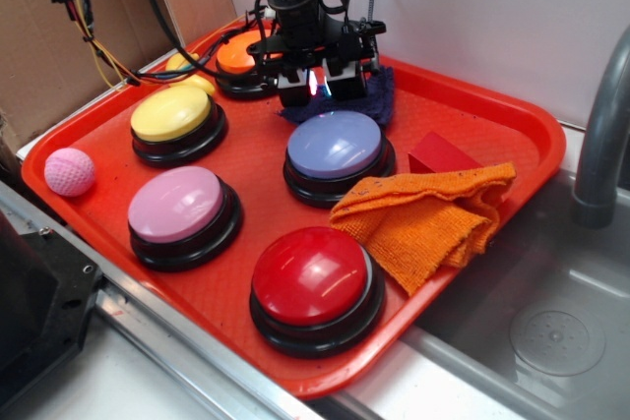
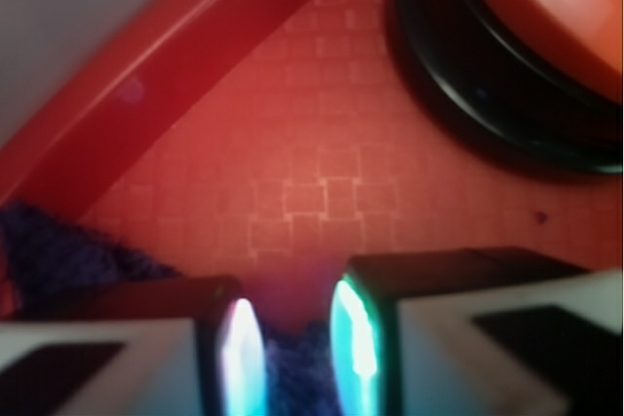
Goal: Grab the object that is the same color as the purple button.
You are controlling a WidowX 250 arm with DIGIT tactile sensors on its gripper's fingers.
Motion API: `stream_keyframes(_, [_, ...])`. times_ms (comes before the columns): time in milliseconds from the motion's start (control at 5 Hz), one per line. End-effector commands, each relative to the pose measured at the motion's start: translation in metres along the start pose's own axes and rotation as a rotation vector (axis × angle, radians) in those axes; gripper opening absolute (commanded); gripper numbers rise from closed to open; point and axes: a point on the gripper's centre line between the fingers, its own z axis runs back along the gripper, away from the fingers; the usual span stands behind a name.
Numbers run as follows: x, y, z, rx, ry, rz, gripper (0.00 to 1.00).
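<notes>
The object, a small dark purple rag [image 1: 380,95], lies at the back of the red tray [image 1: 497,110], just behind the purple button [image 1: 335,145]. My gripper [image 1: 313,88] stands down on the rag's left edge, between the purple button and the orange button [image 1: 239,52]. In the wrist view the two fingers of the gripper [image 2: 292,343] sit close together with a fold of the fuzzy rag [image 2: 294,372] filling the narrow gap. More of the rag [image 2: 58,250] shows at the left. The tray floor [image 2: 312,182] and the orange button [image 2: 546,7] lie ahead.
On the tray are also a yellow button [image 1: 172,112], a pink button [image 1: 175,204], a red button [image 1: 310,275], an orange cloth [image 1: 433,218], a red block [image 1: 440,154] and a pink ball [image 1: 69,171]. A sink [image 1: 561,341] and faucet [image 1: 600,145] are on the right.
</notes>
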Motion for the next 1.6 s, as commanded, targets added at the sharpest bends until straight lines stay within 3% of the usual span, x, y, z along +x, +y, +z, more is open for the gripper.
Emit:
stream_keyframes(0, [0.025, 0.001, 0.046, -0.008, -0.033, -0.145, 0.0])
stream_keyframes(600, [0.035, 0.017, 0.108, -0.121, -0.025, -0.211, 0.0])
stream_keyframes(1000, [0.027, 0.015, 0.158, -0.136, -0.045, -0.252, 0.0])
stream_keyframes(1400, [0.016, 0.024, 0.188, -0.155, -0.022, -0.307, 0.0])
